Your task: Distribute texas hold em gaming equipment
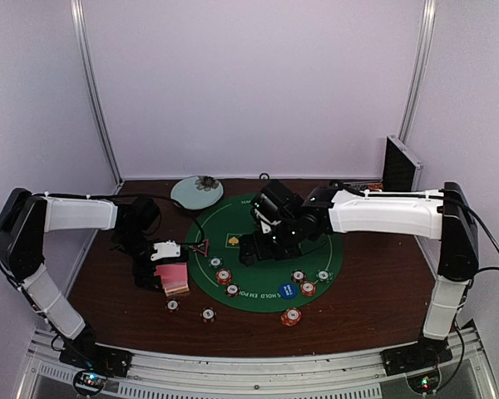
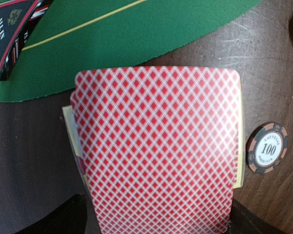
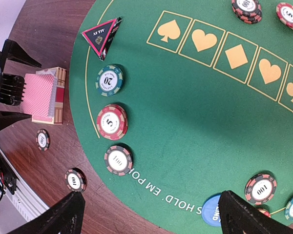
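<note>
We judge it partway: chips (image 3: 112,122) lie spread over mat (image 3: 195,122) and table (image 3: 53,29), the deck (image 3: 46,95) sits undealt between the jaws of our left gripper (image 3: 34,90), grip unclear, right gripper (image 3: 151,209) spread, empty.

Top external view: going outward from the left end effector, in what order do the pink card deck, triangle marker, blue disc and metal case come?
From the left end effector:
1. Pink card deck, right beside it.
2. Triangle marker, on the mat's left edge.
3. Blue disc, on the mat's near side, right of centre.
4. Metal case, at the far right corner.
</note>
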Controlling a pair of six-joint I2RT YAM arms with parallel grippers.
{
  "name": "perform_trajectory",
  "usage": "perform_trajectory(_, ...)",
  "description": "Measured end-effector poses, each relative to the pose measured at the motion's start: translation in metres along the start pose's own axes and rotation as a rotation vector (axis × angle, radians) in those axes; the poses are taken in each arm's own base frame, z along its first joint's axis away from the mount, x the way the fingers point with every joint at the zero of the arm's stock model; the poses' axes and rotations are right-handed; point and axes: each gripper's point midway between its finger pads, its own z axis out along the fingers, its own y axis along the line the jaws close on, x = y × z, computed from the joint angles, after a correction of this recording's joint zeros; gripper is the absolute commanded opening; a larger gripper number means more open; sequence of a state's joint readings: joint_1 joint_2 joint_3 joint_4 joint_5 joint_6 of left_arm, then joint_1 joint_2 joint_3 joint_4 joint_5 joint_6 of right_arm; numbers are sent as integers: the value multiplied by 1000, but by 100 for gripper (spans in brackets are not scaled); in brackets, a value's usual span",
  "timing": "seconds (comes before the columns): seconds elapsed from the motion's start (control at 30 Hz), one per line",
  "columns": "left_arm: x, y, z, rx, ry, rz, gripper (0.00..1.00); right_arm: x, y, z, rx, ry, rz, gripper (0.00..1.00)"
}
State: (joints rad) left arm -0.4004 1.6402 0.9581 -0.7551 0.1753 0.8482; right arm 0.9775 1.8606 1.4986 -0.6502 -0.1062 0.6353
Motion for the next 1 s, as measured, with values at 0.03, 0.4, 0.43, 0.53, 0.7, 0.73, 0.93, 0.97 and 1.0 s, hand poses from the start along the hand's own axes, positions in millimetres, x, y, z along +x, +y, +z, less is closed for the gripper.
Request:
perform_trajectory(0.03,0,0,0,-2,-1,1,98,1,-1,1,1,2,1,99)
perform_trajectory(0.4,3,-3,9,-1,-3,16,98,8,-5,4,2,8,11,99)
perform_trajectory(0.43,5,-4,10,1,1,17,98,8,-5,4,2,8,13,99)
perform_trajectory(0.53,7,-5,13,2,6,20,98,9,-6,3,2,7,20,99)
perform_trajectory(0.7,6,-3,13,-4,3,22,98,7,-5,0,-6,-4,24,99)
perform_trajectory(0.73,6,-3,14,-6,2,22,97,7,-5,-1,-7,-5,25,100)
perform_trajectory(0.93,5,-2,14,-8,0,22,95,7,-6,-2,-8,-7,26,100)
perform_trajectory(0.97,5,-2,14,-7,0,21,93,8,-6,-2,-7,-6,26,100)
perform_trajectory(1.0,5,-2,14,-8,-1,18,91,8,-7,-2,-7,-6,27,100)
